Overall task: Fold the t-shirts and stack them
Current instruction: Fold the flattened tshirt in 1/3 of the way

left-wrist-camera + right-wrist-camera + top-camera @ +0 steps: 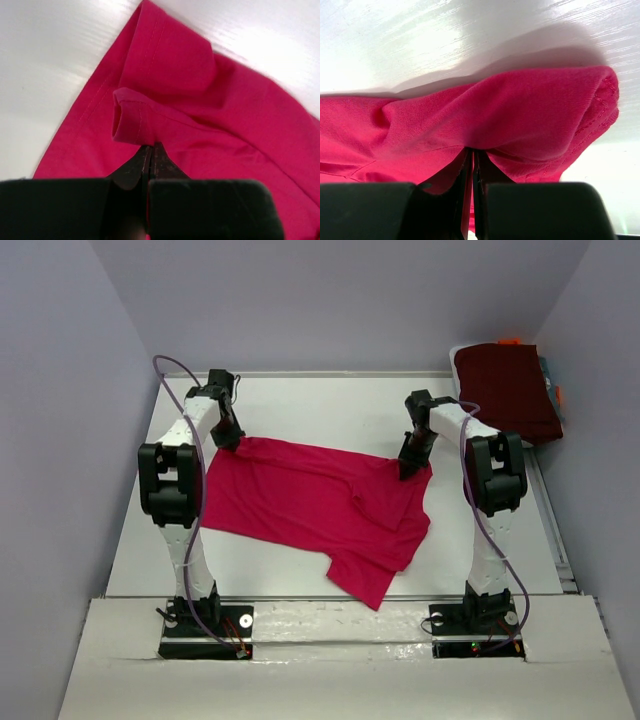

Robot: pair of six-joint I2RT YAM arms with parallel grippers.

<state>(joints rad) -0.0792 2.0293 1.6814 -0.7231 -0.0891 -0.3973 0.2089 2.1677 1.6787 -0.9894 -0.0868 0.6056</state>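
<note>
Left claw (pixel 150 152) and right claw (pixel 472 155) each pinch the crimson-pink soft cloth t-shirt (pixel 320 505). Light and floppy, probably best held at corners.

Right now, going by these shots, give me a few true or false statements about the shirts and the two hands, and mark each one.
1. The left hand is shut on the pink t-shirt. True.
2. The right hand hangs open, holding nothing. False: it is shut on the pink t-shirt's cloth.
3. The pink t-shirt is folded into a neat rectangle. False: it lies spread out, unfolded, on the table.
4. A folded dark maroon garment lies at the far right, apart from the pink t-shirt. True.
</note>
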